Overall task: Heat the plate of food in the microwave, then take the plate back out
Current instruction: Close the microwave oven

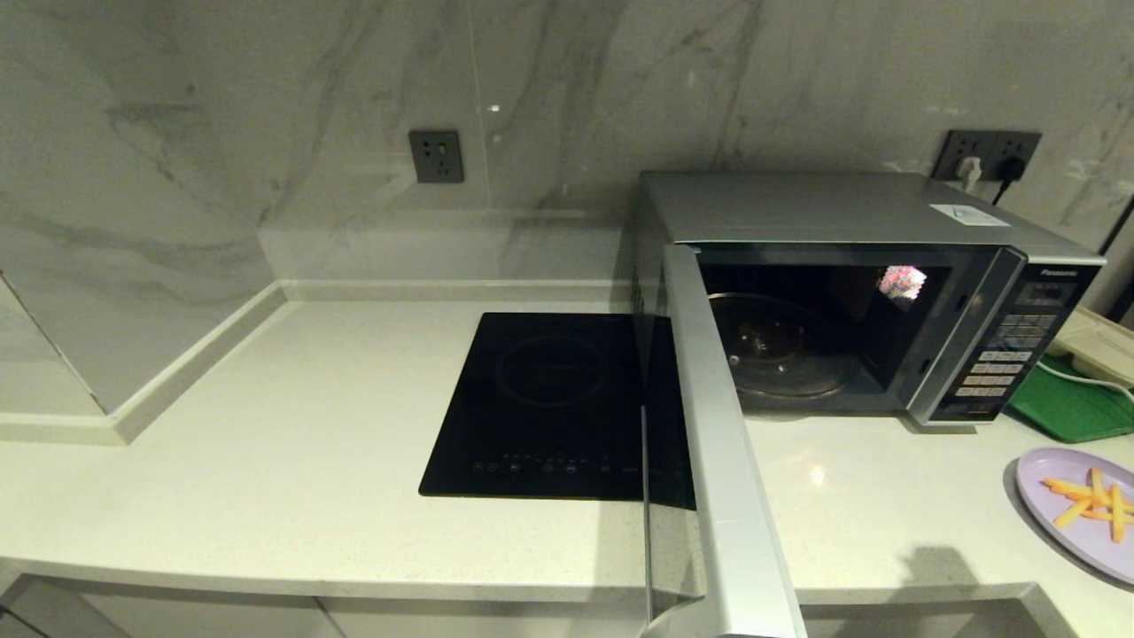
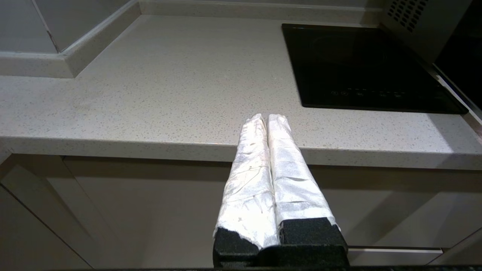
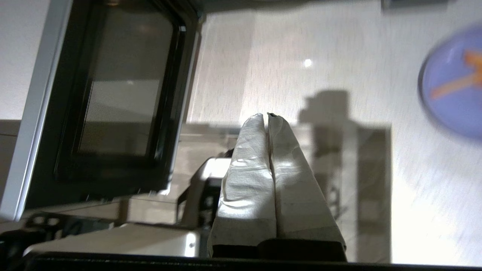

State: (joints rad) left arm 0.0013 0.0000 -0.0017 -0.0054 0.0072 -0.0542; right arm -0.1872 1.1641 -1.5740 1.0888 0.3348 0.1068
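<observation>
The silver microwave (image 1: pixel 850 213) stands at the back right of the counter, its door (image 1: pixel 718 461) swung wide open toward me. Inside, the glass turntable (image 1: pixel 780 350) is bare. The lilac plate of food (image 1: pixel 1076 505) with orange fries rests on the counter at the far right, near the front edge. Neither arm shows in the head view. My right gripper (image 3: pixel 267 116) is shut and empty, in front of the counter's edge between the open door (image 3: pixel 113 98) and the plate (image 3: pixel 453 81). My left gripper (image 2: pixel 266 117) is shut and empty, low before the counter's front edge, left of the hob.
A flat black induction hob (image 1: pixel 554 403) is set in the counter left of the microwave. A green tray (image 1: pixel 1072 403) lies right of the microwave. Marble walls close the back and left. The open door juts past the counter's front edge.
</observation>
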